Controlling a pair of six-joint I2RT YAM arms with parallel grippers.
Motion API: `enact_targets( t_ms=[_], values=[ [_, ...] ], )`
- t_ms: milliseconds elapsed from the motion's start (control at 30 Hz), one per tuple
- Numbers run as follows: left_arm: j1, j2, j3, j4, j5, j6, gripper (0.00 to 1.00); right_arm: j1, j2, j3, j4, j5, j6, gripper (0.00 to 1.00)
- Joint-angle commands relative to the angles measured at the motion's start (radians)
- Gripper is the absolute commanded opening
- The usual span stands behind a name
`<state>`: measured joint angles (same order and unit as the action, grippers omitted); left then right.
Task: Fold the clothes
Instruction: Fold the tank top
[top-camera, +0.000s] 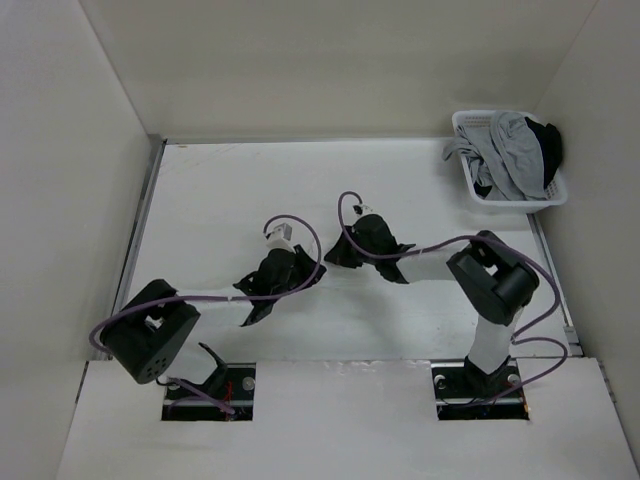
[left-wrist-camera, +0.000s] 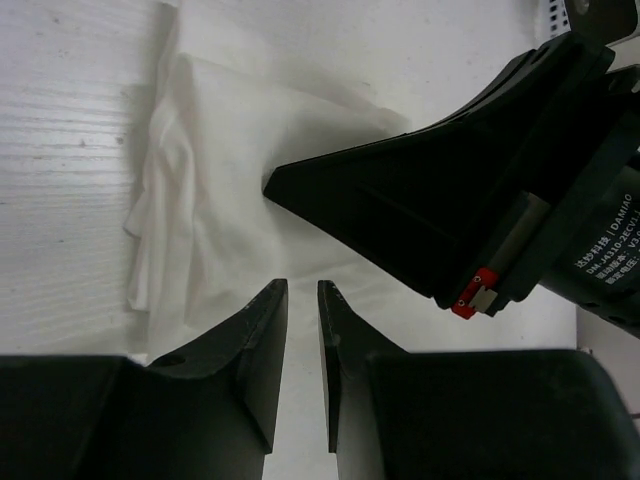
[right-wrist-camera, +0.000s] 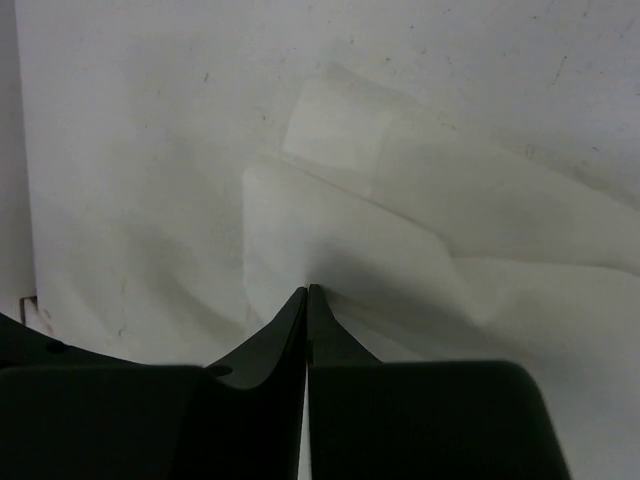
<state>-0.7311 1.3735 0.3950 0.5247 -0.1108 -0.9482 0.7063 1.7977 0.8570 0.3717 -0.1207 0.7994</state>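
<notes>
The clothes (left-wrist-camera: 230, 160) are a thin white garment lying rumpled on the white table, with a folded layer (right-wrist-camera: 400, 230) showing in the right wrist view. In the top view I can hardly tell it from the table. My left gripper (left-wrist-camera: 301, 290) hovers low over the cloth, its jaws a narrow gap apart with nothing between them. My right gripper (right-wrist-camera: 307, 290) is shut, its tips just over the fabric, with nothing between them. Both grippers (top-camera: 285, 275) (top-camera: 350, 250) sit close together mid-table, and the right gripper's fingers (left-wrist-camera: 400, 200) reach in just ahead of the left one.
A white slatted basket (top-camera: 510, 203) holding grey and dark garments stands at the back right corner. White walls close in the table at the back and on both sides. Purple cables loop over both arms.
</notes>
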Motion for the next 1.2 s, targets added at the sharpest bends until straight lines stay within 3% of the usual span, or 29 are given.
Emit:
enact_targets(
  t_ms=[0, 100, 233, 333, 433, 600, 867, 1000, 1167],
  values=[
    [0.025, 0.057, 0.024, 0.075, -0.018, -0.011, 0.17, -0.027, 0.058, 0.048, 0.18, -0.079, 0.063, 0.04],
    [0.031, 0.062, -0.002, 0.083, -0.015, -0.015, 0.17, -0.043, 0.103, 0.047, 0.257, -0.097, 0.107, 0.05],
    [0.026, -0.069, -0.068, 0.06, -0.047, -0.003, 0.19, -0.044, 0.05, 0.001, 0.326, -0.131, 0.135, 0.11],
    [0.035, -0.229, -0.094, -0.033, -0.078, 0.02, 0.23, -0.04, -0.087, -0.053, 0.326, -0.126, 0.103, 0.24],
    [0.055, -0.368, -0.078, -0.167, -0.119, 0.075, 0.33, -0.044, -0.248, -0.11, 0.296, -0.099, 0.063, 0.37],
    [0.15, -0.517, -0.045, -0.348, -0.142, 0.152, 0.47, -0.096, -0.553, -0.228, 0.176, 0.027, -0.02, 0.49],
    [0.321, -0.524, -0.022, -0.479, -0.107, 0.192, 0.52, -0.289, -0.92, -0.418, -0.06, 0.367, -0.138, 0.58],
    [0.364, -0.492, -0.01, -0.486, -0.105, 0.195, 0.52, -0.386, -0.904, -0.464, -0.085, 0.385, -0.073, 0.6],
    [0.367, -0.469, -0.008, -0.476, -0.105, 0.212, 0.5, -0.393, -0.847, -0.506, -0.019, 0.388, -0.037, 0.59]
  ],
)
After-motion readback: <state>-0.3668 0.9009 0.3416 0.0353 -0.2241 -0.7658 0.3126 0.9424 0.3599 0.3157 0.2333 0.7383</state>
